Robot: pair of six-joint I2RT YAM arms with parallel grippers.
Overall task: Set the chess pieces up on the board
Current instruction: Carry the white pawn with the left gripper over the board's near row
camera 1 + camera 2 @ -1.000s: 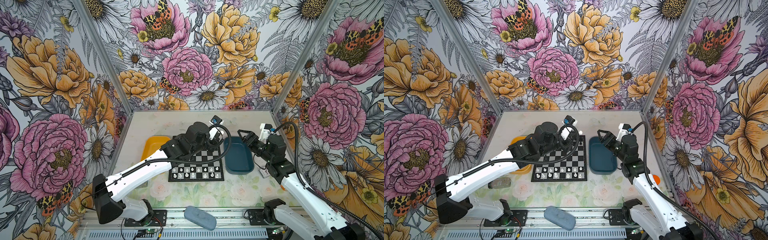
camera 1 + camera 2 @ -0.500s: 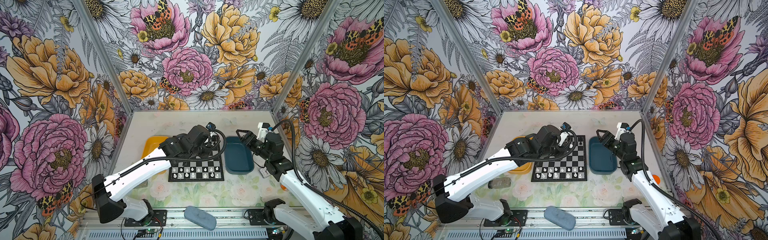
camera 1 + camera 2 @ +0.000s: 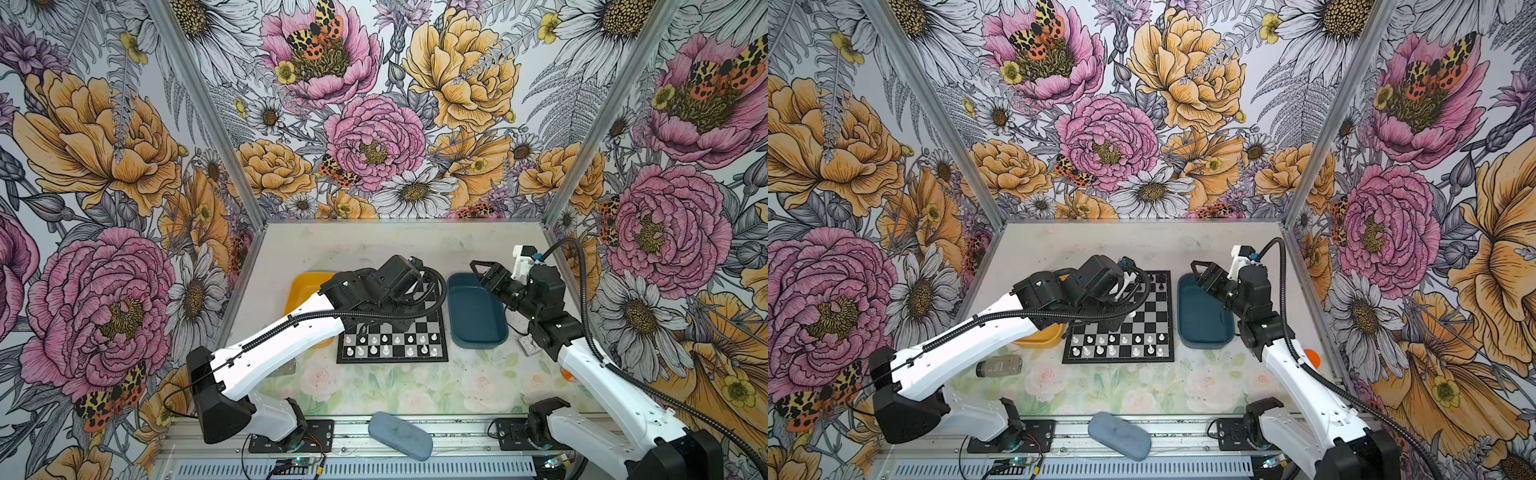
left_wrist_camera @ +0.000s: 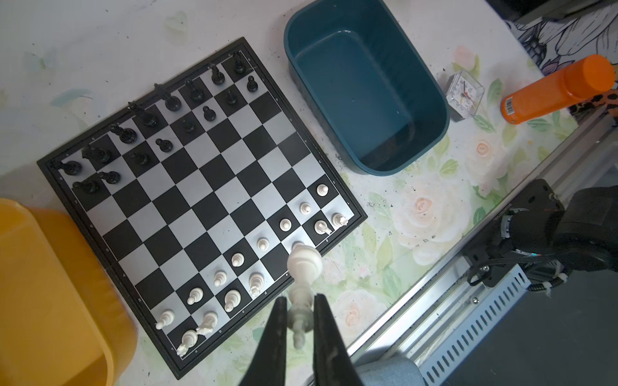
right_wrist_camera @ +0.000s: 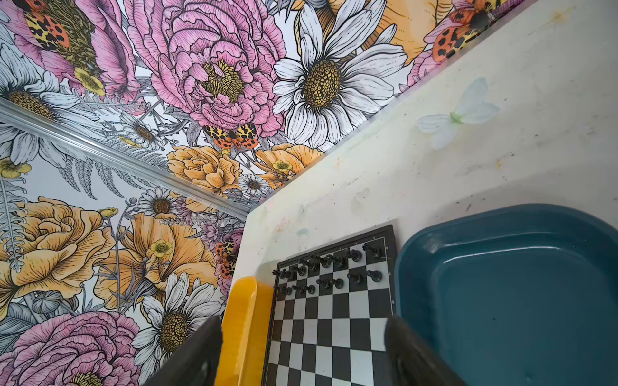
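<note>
Floral wallpaper is covering the walls around a pale, scuffed table (image 3: 374, 245). In both top views the flat square board (image 3: 428, 322) is lying between a yellow plastic tray (image 3: 303, 282) and a deep blue tray (image 3: 473, 316). Small white chess pieces (image 3: 385, 338) are standing in two rows along its near edge. The left arm is covering the board's far half and hiding its own pincer. The right gripper (image 3: 478, 268) is hovering by the blue tray's far end.

In the left wrist view the left gripper (image 4: 301, 331) is pinching a tall white piece (image 4: 304, 264) by its narrow upper part, jaws nearly together. The piece's long axis is running along the fingers. Its wide round base is pointing down towards the board's white-side edge and hiding part of the back row there. Glossy black pieces (image 4: 174, 102) are standing in the two rows at the opposite edge. A small clear clock (image 4: 465, 95) and an orange bottle (image 4: 555, 90) are resting beyond the blue tray.

In the right wrist view the two dark fingers (image 5: 200, 357) are standing wide apart and gripping nothing. The frame is cutting off their lower ends.
</note>
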